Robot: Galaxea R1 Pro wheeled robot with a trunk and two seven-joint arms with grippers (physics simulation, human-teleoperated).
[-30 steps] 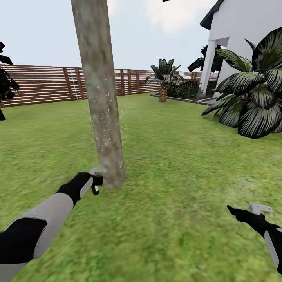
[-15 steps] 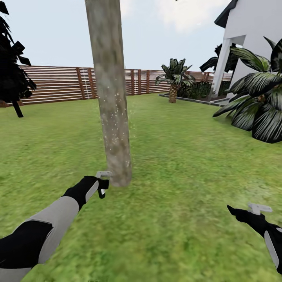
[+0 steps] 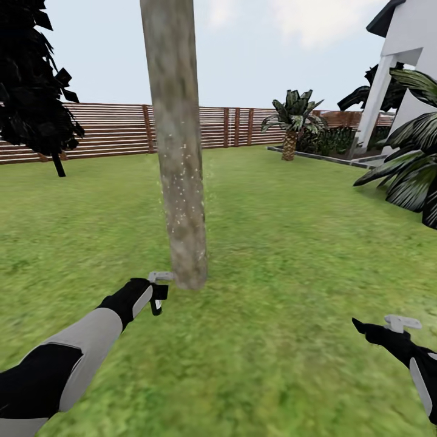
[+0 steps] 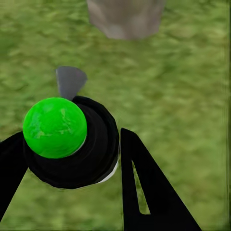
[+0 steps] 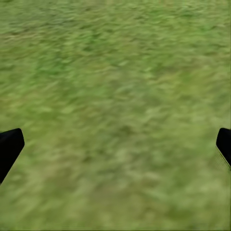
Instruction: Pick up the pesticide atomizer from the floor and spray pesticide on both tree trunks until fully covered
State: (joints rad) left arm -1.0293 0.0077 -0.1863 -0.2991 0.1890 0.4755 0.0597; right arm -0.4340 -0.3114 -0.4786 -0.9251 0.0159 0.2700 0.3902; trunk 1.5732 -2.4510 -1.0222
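A thick beige-grey mottled tree trunk (image 3: 179, 152) rises from the grass floor (image 3: 273, 255) just left of centre, with pale specks of spray on its lower half. My left gripper (image 3: 155, 292) is shut on the pesticide atomizer (image 3: 157, 302), close to the trunk's base. Its light grey spray head (image 3: 161, 277) points at the trunk. In the left wrist view, the black bottle (image 4: 91, 159) with a green cap sits between my black fingers (image 4: 149, 192), and the trunk base (image 4: 126, 19) stands beyond. My right gripper (image 3: 388, 331) hovers open over grass at the lower right, fingertips (image 5: 9, 147) wide apart.
A thin-trunked near-black tree (image 3: 36, 79) stands at the far left before the brown slat fence (image 3: 109, 130). A small palm (image 3: 294, 118), the white house (image 3: 413, 60) and a big-leaved plant (image 3: 413, 170) lie to the right. Lawn surrounds the trunk.
The camera has turned left, so the trunk, palm and house have slid right and the dark tree has come into the picture. My left gripper still holds the atomizer beside the trunk base.
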